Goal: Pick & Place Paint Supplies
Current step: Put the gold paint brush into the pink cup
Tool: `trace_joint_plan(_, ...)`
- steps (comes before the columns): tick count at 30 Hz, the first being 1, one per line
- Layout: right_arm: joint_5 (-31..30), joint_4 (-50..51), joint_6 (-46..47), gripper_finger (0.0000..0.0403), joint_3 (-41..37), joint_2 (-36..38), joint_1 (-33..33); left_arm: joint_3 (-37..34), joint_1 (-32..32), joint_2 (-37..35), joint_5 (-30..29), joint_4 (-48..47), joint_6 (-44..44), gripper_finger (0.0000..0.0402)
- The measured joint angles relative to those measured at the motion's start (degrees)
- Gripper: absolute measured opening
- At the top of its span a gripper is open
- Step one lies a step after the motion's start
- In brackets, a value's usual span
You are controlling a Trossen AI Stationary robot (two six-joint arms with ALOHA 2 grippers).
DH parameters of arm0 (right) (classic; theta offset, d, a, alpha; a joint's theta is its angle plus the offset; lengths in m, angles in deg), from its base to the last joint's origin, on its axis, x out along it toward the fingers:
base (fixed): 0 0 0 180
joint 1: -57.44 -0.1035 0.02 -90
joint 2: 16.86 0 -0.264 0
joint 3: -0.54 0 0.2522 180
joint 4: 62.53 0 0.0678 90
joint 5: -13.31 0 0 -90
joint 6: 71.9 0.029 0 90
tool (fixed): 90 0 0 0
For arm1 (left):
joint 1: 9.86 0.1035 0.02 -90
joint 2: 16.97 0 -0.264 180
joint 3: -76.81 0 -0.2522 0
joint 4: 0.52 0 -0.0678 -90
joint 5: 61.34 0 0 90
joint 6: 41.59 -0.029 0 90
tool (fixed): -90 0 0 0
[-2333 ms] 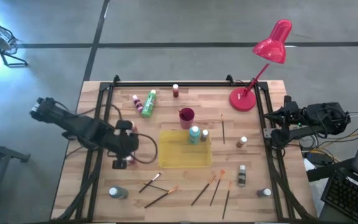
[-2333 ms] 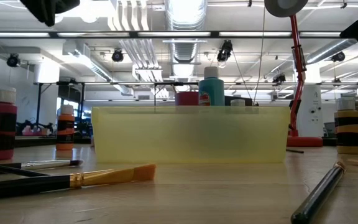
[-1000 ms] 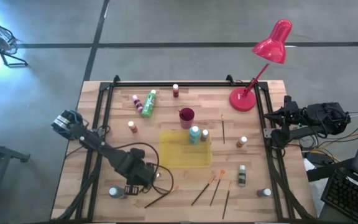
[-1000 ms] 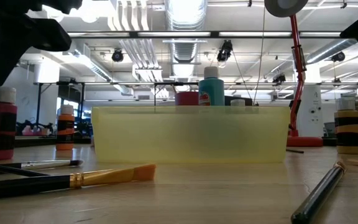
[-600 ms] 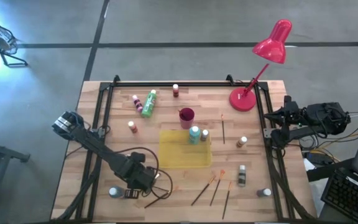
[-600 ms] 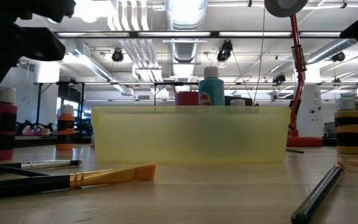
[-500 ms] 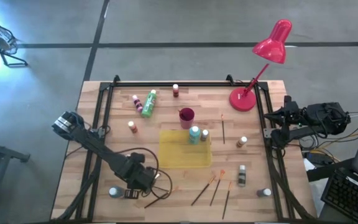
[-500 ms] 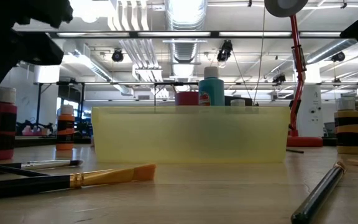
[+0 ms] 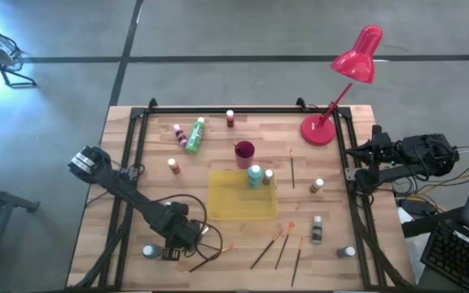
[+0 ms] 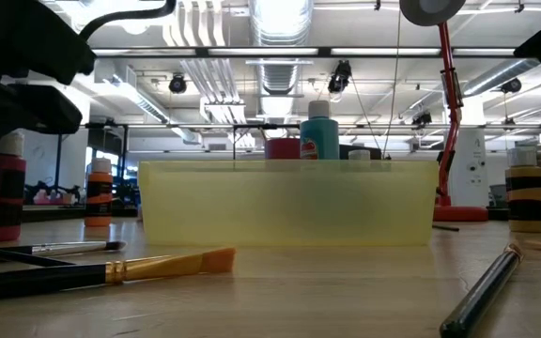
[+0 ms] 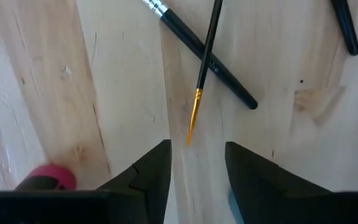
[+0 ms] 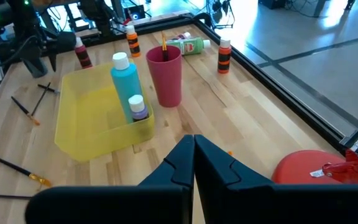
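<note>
Right now the left gripper hangs low over the wood, its fingers spread apart and holding nothing. A thin brush lies just ahead at 12 o'clock. Its orange tip points at the gap between the fingers. It crosses a thicker brush. The right gripper waits far off, pressed shut.

Bright even overhead lighting, ceiling-light glare, blurred foreground brush
</note>
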Motion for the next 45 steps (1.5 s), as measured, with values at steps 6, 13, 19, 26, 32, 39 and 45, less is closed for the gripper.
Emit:
trace_joint_plan(6, -0.01, 0.0, 0.02, 0.0008, 0.0, 0.0, 0.0, -1.63, 0.0, 0.0, 0.13, 5.19, -0.56, 0.0156)
trace_joint_plan(13, 0.01, 0.0, 0.01, 0.0008, 0.0, 0.01, -0.01, -3.19, 0.0, -0.03, 0.15, 5.77, -0.95, 0.0156)
trace_joint_plan(19, 0.0, 0.0, 0.0, 0.0008, 0.0, 0.0, 0.0, -4.76, 0.0, -0.02, 0.15, 6.69, -0.92, 0.0156)
trace_joint_plan(26, -0.01, 0.0, 0.02, 0.0008, 0.0, 0.0, 0.0, -7.77, 0.02, -0.02, 0.09, 9.96, -0.62, 0.0156)
trace_joint_plan(32, 0.0, 0.0, 0.0, 0.0008, 0.0, 0.02, 0.0, -7.97, 0.02, -0.02, -0.3, 10.75, -0.52, 0.015)
trace_joint_plan(39, 0.01, 0.0, 0.02, 0.0008, 0.0, 0.01, -0.01, -7.97, 0.02, -0.03, -0.33, 11.99, -0.55, 0.0095)
trace_joint_plan(45, 0.0, 0.0, 0.0, 0.0008, 0.0, 0.0, 0.0, -7.94, 0.1, -0.04, -0.37, 11.99, -0.56, 0.0022)
